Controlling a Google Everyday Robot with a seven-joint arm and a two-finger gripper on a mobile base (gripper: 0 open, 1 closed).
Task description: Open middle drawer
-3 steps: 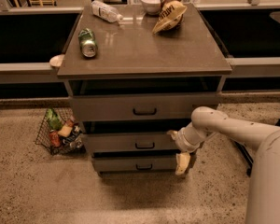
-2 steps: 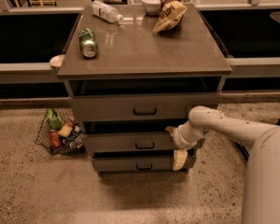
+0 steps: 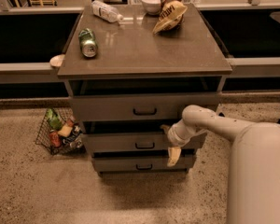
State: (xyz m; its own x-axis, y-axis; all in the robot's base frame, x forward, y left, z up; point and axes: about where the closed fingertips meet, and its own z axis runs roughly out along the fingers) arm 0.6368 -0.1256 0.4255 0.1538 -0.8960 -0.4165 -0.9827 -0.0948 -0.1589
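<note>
the flat grey-brown middle drawer [image 3: 116,143] has a small black bar handle [image 3: 144,145]; the pale rounded gripper [image 3: 171,144] hides its right part, open or closed i cannot tell.

One high, near view angled down at cabinet [image 3: 144,50] front, tool [image 3: 170,142] centre-right.

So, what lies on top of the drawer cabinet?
A green can, a plastic bottle, a white bowl and a snack bag. The bag hides what is behind it. The gripper is at the middle drawer.
</note>
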